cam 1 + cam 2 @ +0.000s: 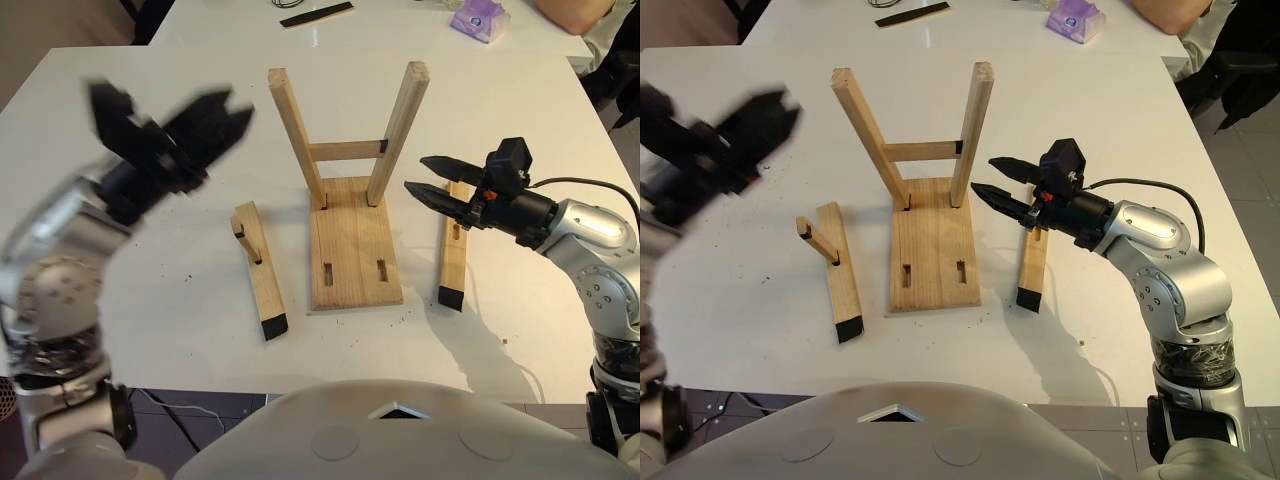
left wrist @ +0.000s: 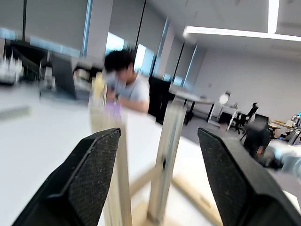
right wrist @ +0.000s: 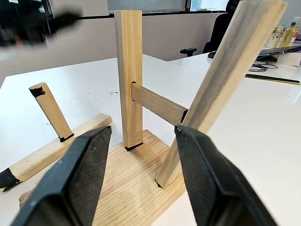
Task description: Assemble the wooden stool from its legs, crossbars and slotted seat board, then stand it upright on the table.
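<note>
My black two-finger left gripper [image 1: 168, 110] is held up high on its bent grey arm, fingers spread wide. My black right gripper [image 1: 418, 174] points inward from its bent silver arm, fingers parted.

Open-plan office: long white ceiling light strip [image 2: 235, 33], tall dark-framed windows [image 2: 117, 44] along one wall, black swivel office chair [image 2: 245, 117] at far desks, second black high-back chair [image 3: 221, 28] in front of a low grey-beige partition panel [image 3: 160, 37]. Setup sits on a flat white counter [image 1: 120, 300], another white desk [image 1: 400, 25] butted right behind it
</note>
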